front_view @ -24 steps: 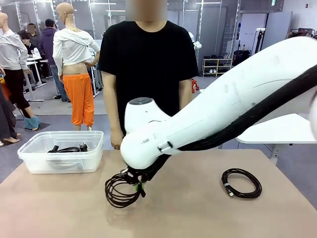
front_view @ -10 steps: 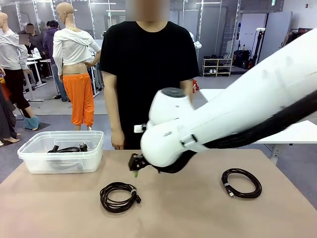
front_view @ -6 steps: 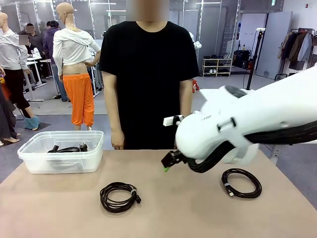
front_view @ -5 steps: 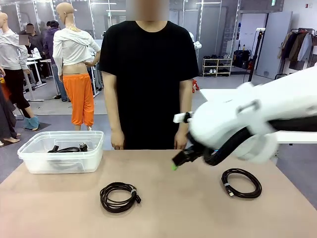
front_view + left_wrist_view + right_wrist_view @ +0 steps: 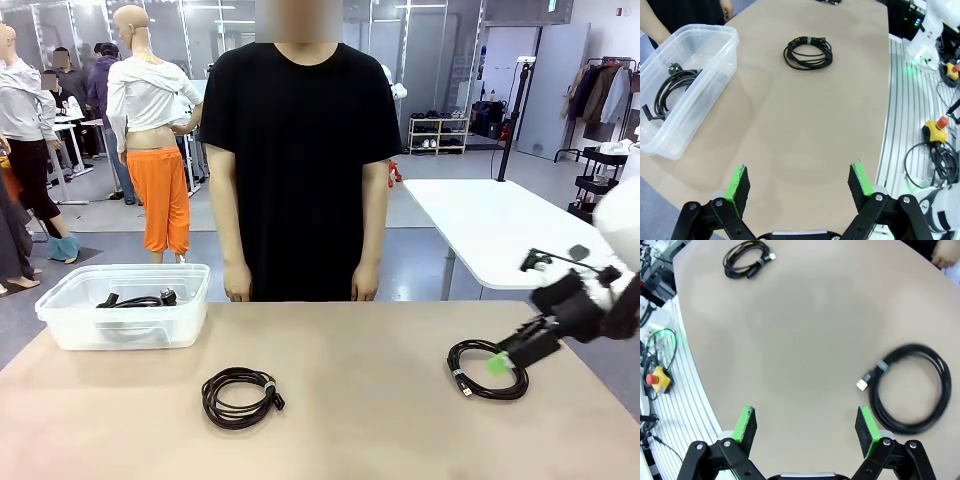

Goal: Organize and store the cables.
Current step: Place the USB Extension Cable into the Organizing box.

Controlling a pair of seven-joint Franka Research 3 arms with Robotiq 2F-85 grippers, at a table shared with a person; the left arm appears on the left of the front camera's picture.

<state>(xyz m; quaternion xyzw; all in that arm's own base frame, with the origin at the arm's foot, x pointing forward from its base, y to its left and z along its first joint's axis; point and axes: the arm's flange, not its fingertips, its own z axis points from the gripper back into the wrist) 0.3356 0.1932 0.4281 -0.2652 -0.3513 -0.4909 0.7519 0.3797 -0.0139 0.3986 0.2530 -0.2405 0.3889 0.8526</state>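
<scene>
Right gripper: the right gripper (image 5: 806, 416) is back on its own side after a long reach across the table. Its jaws are spread wide and it carries nothing.
Closest cable: the pale-plugged cable coil (image 5: 912, 388) lies flat on the table (image 5: 380, 420), just ahead of one finger and off to that side. It is not between the jaws.
Left gripper: the left gripper (image 5: 799, 172) is wide open and empty, hanging over bare tabletop.
Just changed: the tied cable coil (image 5: 240, 397) was at the right gripper's fingertips a couple of seconds ago. Now it sits on its own, well apart from that gripper and straight ahead of the left one.
Storage: the clear plastic bin (image 5: 60, 322) sits ahead of the left gripper and off to one side. A stored black cord (image 5: 140, 299) is already inside it.
Person: the person's hand (image 5: 236, 293) hangs at the far edge, well beyond both grippers and touching no cable.
What it means: one cable is stored and two are still out. The tied coil looks like it was put down on the bin's side for the left arm to take, while the right arm draws back past the pale-plugged coil. That's my read, not a certainty.
Next up: the right gripper likely keeps drawing back, open and empty, leaving the coil where it lies.
</scene>
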